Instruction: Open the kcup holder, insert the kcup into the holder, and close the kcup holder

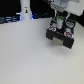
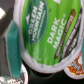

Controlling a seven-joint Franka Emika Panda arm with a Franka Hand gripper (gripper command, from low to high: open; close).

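The kcup holder [image 1: 62, 37] is a black boxy unit at the exterior view's right, with its drawer out and pods in round slots. My gripper [image 1: 60, 21] hangs just above it, shut on the kcup [image 1: 59, 19], a small white pod with a green top. In the wrist view the kcup's green lid [image 2: 47, 30], marked Green Mountain Dark Magic, fills most of the picture, close to the camera. Below it is another pod with an orange and white lid [image 2: 77, 66] in the holder. My fingers show in the wrist view.
A tall white bottle-shaped object [image 1: 25, 10] stands at the back, toward the exterior view's left. The white table [image 1: 30, 55] stretches in front of the holder. My teal finger pads sit beside the kcup in the wrist view.
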